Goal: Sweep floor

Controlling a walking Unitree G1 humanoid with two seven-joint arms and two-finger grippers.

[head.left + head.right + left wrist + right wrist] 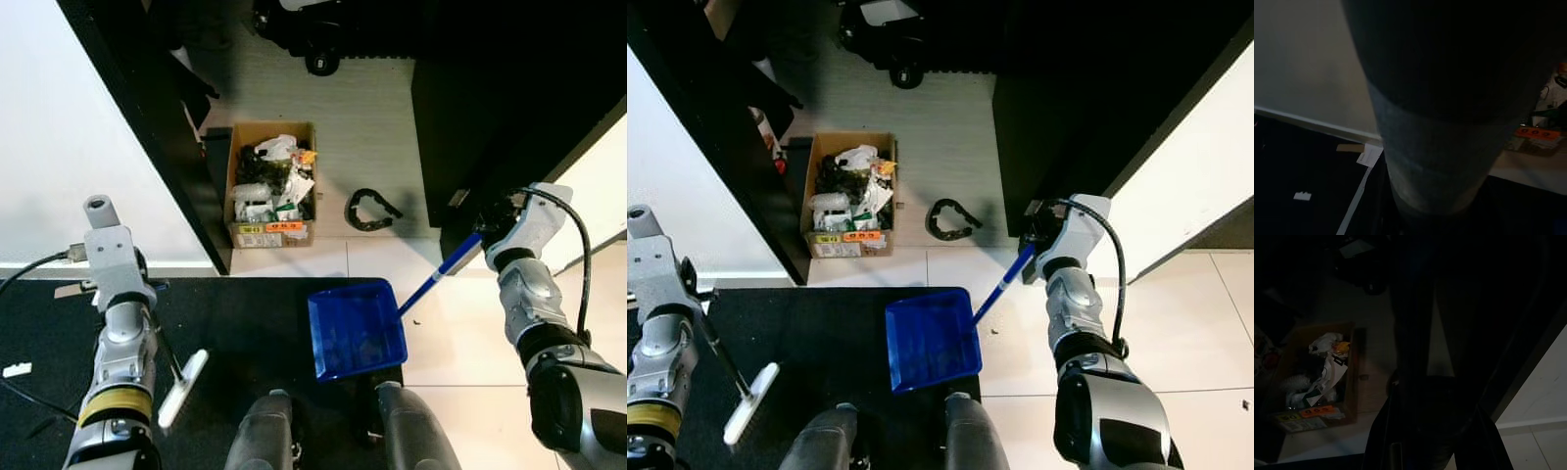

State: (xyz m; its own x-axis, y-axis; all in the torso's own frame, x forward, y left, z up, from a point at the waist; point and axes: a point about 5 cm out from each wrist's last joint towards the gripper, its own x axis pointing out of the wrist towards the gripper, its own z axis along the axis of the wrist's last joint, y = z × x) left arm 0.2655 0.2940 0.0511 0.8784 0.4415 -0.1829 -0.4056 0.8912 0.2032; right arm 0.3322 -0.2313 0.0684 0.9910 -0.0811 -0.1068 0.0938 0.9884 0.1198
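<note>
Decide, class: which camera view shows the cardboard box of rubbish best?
The left eye view: the cardboard box lies whole and well lit, its rubbish visible. The right eye view shows it similarly. The right wrist view shows it dimly; the left wrist view catches just a corner.

indoor room, home or office type; cannot tell which. pale tiled floor (460,343) with grout lines, black mat (225,323) over part of it. white walls (59,147) with white baseboard, dark furniture panels (490,108) either side of passage. cardboard box (271,184) full of crumpled rubbish on floor. wheeled base of chair (318,54) further back.
</note>
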